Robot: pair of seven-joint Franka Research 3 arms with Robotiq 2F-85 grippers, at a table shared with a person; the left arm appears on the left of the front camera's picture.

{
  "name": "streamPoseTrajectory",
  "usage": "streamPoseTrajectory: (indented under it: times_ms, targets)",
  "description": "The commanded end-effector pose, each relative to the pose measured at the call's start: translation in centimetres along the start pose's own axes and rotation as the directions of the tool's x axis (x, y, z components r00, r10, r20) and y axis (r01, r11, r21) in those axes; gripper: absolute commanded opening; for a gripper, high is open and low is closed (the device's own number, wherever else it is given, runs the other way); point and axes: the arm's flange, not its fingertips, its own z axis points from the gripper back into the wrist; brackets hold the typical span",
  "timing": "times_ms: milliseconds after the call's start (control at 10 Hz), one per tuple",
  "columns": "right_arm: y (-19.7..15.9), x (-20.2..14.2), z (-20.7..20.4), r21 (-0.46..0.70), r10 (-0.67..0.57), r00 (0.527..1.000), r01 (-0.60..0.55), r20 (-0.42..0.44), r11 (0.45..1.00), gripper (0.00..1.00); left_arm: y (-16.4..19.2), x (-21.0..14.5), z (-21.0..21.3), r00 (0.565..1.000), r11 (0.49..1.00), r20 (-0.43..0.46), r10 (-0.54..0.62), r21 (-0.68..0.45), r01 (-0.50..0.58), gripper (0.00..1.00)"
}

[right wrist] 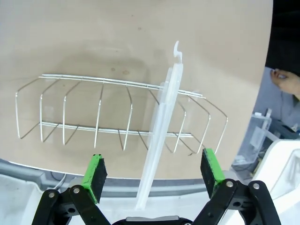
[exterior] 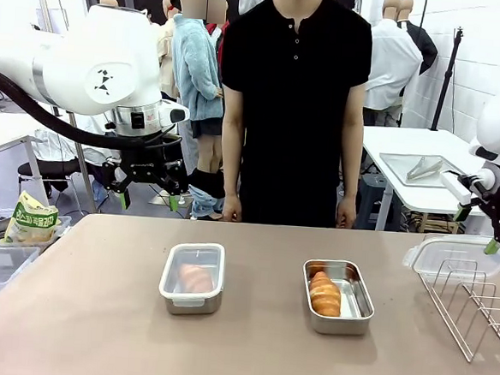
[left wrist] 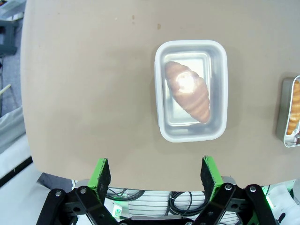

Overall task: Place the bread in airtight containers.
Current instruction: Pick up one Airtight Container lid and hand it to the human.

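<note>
A steel container (exterior: 192,280) with its clear lid on holds one croissant (left wrist: 187,90), which shows through the lid. To its right an uncovered steel container (exterior: 338,298) holds the second croissant (exterior: 324,294). My left gripper (exterior: 149,199) hangs open above the table's far left edge; in its wrist view the lidded container (left wrist: 191,97) lies ahead of the open fingers (left wrist: 101,173). A loose clear lid (exterior: 451,253) rests on a wire rack. My right gripper (exterior: 477,229) is open above it, and in its wrist view the lid (right wrist: 164,136) stands on edge between the spread fingers, touching neither.
The wire rack (exterior: 473,306) takes up the table's right end. A person stands at the far side with hands (exterior: 345,213) down. Behind, a white table carries a flat steel tray (exterior: 419,169) with tongs. A snack bag (exterior: 31,219) and plastic bins sit off the left edge.
</note>
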Motion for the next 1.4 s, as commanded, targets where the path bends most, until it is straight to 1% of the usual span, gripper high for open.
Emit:
streamPoseTrajectory:
  times_ms: [0, 200, 400, 500, 800, 1000, 1100, 1300]
  targets:
    - [-0.5, -0.1, -1.4, -0.010, -0.015, 1.000, 0.015, 0.012, 1.000, 1.00, 0.2, 0.0, 0.1, 1.000, 1.000, 0.001, 0.002, -0.004, -0.002, 1.00]
    - [-1.2, -0.4, -2.8, -0.015, -0.006, 0.999, 0.006, 0.042, 1.000, 1.00, 0.2, 0.0, 0.1, 1.000, 1.000, 0.001, 0.002, -0.004, -0.002, 1.00]
    - [-2.4, -0.5, -3.4, -0.023, 0.011, 0.999, -0.010, 0.052, 1.000, 1.00, 0.2, 0.0, 0.1, 1.000, 1.000, 0.001, 0.002, -0.004, -0.002, 1.00]
    - [-2.9, -0.7, -3.9, -0.009, 0.013, 0.998, -0.012, 0.058, 1.000, 1.00, 0.2, 0.0, 0.1, 1.000, 1.000, 0.001, 0.002, -0.004, -0.002, 1.00]
    - [-2.8, -1.1, -5.3, 0.038, -0.018, 0.996, 0.014, 0.084, 0.999, 1.00, 0.2, 0.0, 0.1, 1.000, 1.000, 0.001, 0.002, -0.004, -0.002, 1.00]
    - [-2.9, -1.1, -5.3, 0.036, -0.022, 0.994, 0.019, 0.106, 0.999, 1.00, 0.2, 0.0, 0.1, 1.000, 1.000, 0.001, 0.002, -0.004, -0.002, 1.00]
    - [-2.8, -1.2, -5.3, 0.030, -0.018, 0.994, 0.015, 0.105, 0.999, 0.87, 0.2, 0.0, 0.1, 1.000, 1.000, 0.001, 0.002, -0.004, -0.002, 1.00]
    - [-2.8, -1.2, -5.2, 0.037, -0.016, 0.995, 0.013, 0.096, 0.999, 0.55, 0.2, 0.0, 0.1, 1.000, 1.000, 0.001, 0.002, -0.004, -0.002, 1.00]
